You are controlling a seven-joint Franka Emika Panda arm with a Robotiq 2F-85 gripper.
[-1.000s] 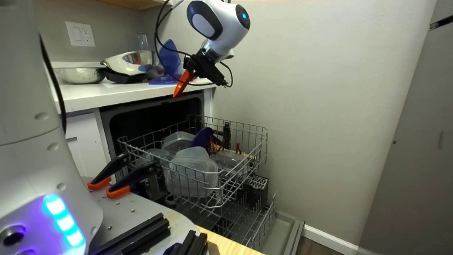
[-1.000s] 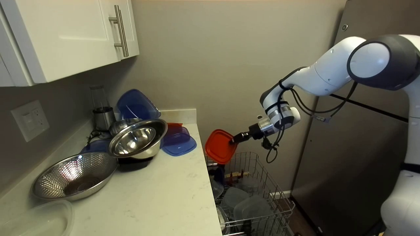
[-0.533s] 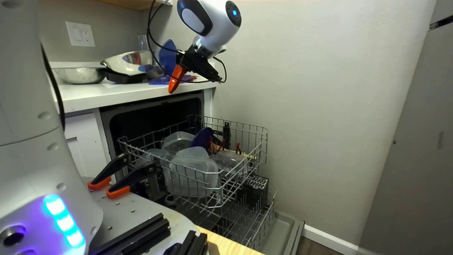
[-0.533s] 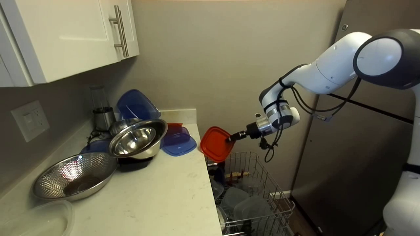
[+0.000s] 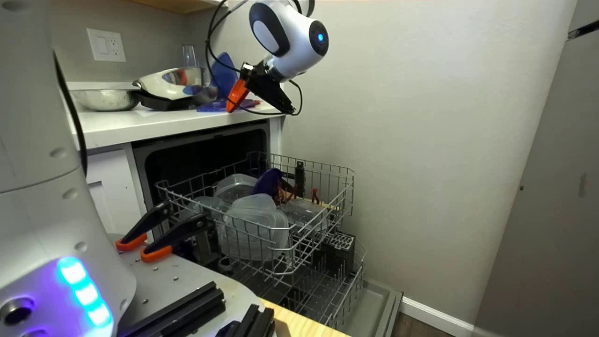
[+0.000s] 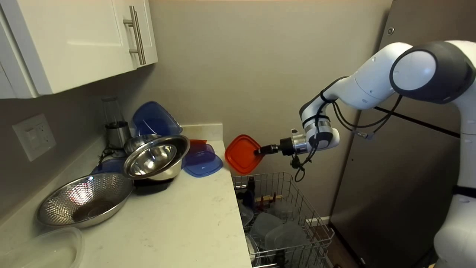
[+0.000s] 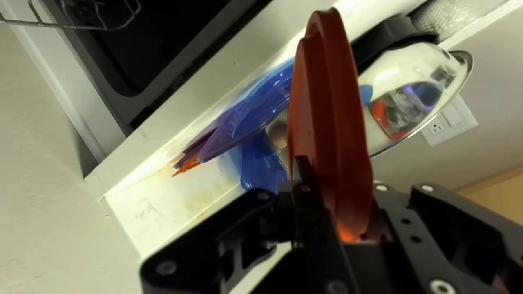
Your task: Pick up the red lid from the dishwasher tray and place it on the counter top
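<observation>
My pincer (image 6: pixel 257 152) is clamped on the right-hand edge of the red lid (image 6: pixel 241 154), holding it tilted in the air; the wrist view shows the lid nearly edge-on between my two fingers (image 7: pixel 304 200). In an exterior view the lid's left corner comes right up to the border of the bench (image 6: pixel 200 216), close to its far end, and I cannot tell whether the two touch. Lower down, to the right of the bench, sits the dishwasher tray (image 5: pixel 281 229), with clear plastic pieces (image 5: pixel 255 229) toward its near side and a dark blue disc (image 5: pixel 267 181) farther in. On the bench, just left of the lid, blue lids (image 6: pixel 203 168) lie overlapped, a bit of orange-red plastic (image 6: pixel 198 141) showing at their far side. Farther left I see tilted steel bowls (image 6: pixel 174 169) resting above a black piece (image 6: pixel 152 186), a large blue piece (image 6: pixel 154 121) standing upright behind them, and a clear cup (image 6: pixel 111 110) on a steel base (image 6: pixel 117 134). Nearer stands a perforated steel bowl (image 6: pixel 87 203), and at the near left a clear container (image 6: pixel 41 249). A white cupboard (image 6: pixel 85 41) hangs over the left side of the bench, and a white outlet plate (image 6: pixel 34 137) sits in the wall (image 6: pixel 70 111) below it, while a steel-grey door (image 6: pixel 401 178) stands well apart on the right, past the tray.
</observation>
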